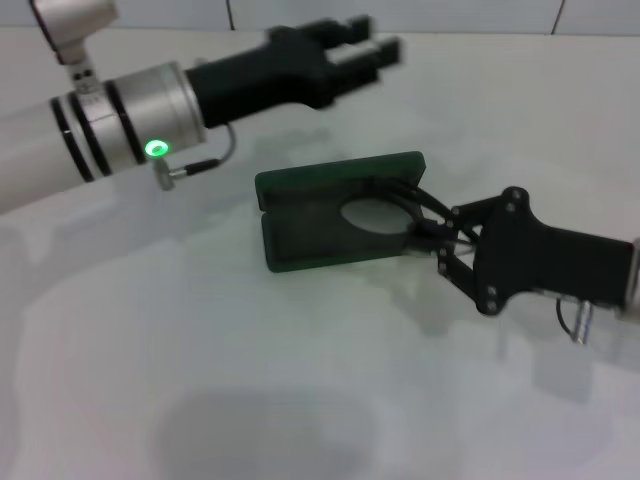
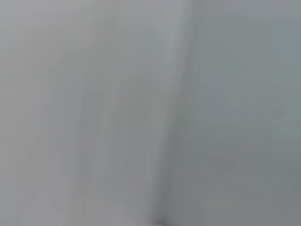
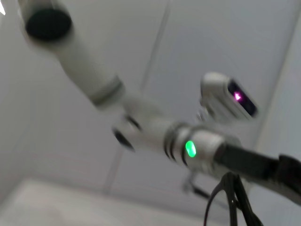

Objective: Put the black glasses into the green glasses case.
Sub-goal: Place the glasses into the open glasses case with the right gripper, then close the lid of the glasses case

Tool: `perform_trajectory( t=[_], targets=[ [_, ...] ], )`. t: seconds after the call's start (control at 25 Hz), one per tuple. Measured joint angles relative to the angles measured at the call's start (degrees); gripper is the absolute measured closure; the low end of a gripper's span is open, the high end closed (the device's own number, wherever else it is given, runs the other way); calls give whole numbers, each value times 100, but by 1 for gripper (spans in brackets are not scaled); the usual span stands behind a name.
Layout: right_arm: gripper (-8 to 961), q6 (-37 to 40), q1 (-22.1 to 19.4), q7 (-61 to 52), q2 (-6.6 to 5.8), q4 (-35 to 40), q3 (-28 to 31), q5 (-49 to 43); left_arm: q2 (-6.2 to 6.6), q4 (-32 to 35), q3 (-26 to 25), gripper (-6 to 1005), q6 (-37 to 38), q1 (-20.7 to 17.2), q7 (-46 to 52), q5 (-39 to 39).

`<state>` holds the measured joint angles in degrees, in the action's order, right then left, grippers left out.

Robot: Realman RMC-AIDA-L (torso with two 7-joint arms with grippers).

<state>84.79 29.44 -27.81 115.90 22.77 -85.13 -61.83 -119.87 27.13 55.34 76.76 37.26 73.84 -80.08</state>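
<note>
The green glasses case [image 1: 318,238] lies open mid-table, its lid [image 1: 335,178] tilted back on the far side. My right gripper [image 1: 441,237] reaches in from the right and is shut on the black glasses [image 1: 398,207]. It holds them over the right part of the open case, with one oval lens above the dark lining. In the right wrist view the thin black frame of the glasses [image 3: 231,200] shows at the lower edge. My left gripper [image 1: 367,45] hovers open and empty above the table, beyond the case. The left wrist view shows only a grey surface.
The white table [image 1: 200,380] spreads around the case. A tiled wall [image 1: 400,12] runs along the far edge. The left arm [image 3: 155,127], with a green light on it, crosses the right wrist view.
</note>
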Motion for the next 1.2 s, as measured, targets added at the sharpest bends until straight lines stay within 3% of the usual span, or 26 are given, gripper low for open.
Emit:
perform_trajectory(
  t=[0.24,0.64,0.96,1.2],
  targets=[
    [821,-2145,-276,-162,18,1421,-992,-30,26,73,-39,452,-474,-261,-112,410],
    [815,-4645,-263,-531,26,2461,-2623,-8,20,27,-45,453,-533,-240,-153,434],
    [810,-5028,-373,-560,29,2853,-2937,30,14,20,-42,452,-663,-224,-163,439],
    [696,-4969,-408,-564,29,2885,-2996,11,9,20,-45,451,-707,-202,-165,441]
  ],
)
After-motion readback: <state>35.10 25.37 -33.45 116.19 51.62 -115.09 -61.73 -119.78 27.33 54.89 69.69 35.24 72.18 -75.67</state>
